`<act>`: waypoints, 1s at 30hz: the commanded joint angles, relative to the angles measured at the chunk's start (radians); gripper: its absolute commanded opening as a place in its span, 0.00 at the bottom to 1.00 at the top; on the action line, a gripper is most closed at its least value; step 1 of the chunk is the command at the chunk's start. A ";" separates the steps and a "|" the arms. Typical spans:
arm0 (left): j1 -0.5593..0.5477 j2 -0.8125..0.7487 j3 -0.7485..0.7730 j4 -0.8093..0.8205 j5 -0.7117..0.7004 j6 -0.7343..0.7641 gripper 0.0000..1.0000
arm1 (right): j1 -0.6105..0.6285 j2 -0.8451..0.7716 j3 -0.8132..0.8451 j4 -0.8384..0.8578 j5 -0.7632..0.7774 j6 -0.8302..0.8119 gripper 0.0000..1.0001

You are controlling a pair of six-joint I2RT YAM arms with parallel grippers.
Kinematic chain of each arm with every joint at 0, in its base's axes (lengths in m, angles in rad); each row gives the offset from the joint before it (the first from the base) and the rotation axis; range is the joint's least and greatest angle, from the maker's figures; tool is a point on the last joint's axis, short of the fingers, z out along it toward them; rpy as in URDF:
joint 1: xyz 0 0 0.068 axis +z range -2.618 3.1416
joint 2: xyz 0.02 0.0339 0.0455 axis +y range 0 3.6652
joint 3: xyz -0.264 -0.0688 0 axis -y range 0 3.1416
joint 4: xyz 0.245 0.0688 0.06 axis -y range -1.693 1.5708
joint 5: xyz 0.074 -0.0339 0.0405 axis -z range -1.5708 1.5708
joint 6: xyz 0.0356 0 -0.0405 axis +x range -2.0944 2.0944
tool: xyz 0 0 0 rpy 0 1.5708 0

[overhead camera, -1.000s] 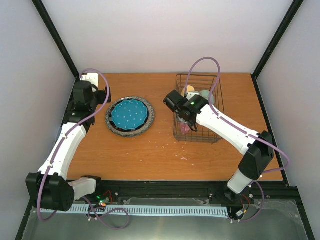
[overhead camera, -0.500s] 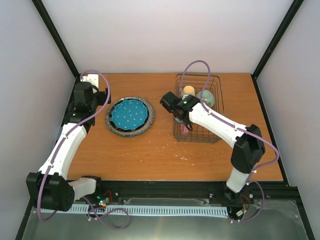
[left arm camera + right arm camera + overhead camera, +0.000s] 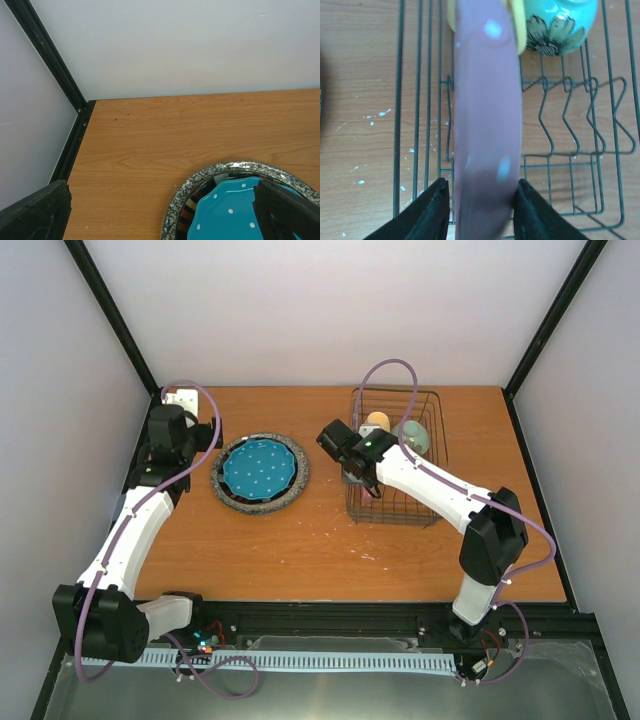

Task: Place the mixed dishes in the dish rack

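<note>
Top view is bright and even, with soft light from above and no hot spots on the table (image 3: 300,540). There are only faint shadows under the rack (image 3: 410,510) and the right arm (image 3: 440,490). The corner posts (image 3: 110,310) splay outward, so there's some wide-angle stretch. The left wrist view is crisp on the wood, with its dark fingers (image 3: 35,215) soft in the near corners. In the right wrist view the pink plate (image 3: 487,125) is a smeary blur right at the lens, the rack behind it is sharp, and there's a small glare on the bowl (image 3: 560,20).
</note>
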 commanded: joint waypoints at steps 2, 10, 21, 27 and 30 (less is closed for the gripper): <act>-0.004 -0.012 0.007 0.001 0.031 -0.026 1.00 | 0.005 -0.003 0.014 0.067 -0.025 -0.021 0.40; 0.004 0.008 0.013 -0.023 0.032 -0.041 1.00 | 0.005 -0.049 0.022 0.053 0.018 -0.015 0.46; 0.198 0.081 -0.014 -0.080 0.435 -0.190 1.00 | 0.005 -0.208 0.084 0.001 0.139 -0.019 0.50; 0.299 0.207 -0.029 -0.151 0.654 -0.195 0.92 | 0.003 -0.308 0.079 0.010 0.218 -0.054 0.52; 0.313 0.309 -0.029 -0.194 0.697 -0.178 0.64 | -0.003 -0.334 0.071 0.025 0.232 -0.085 0.53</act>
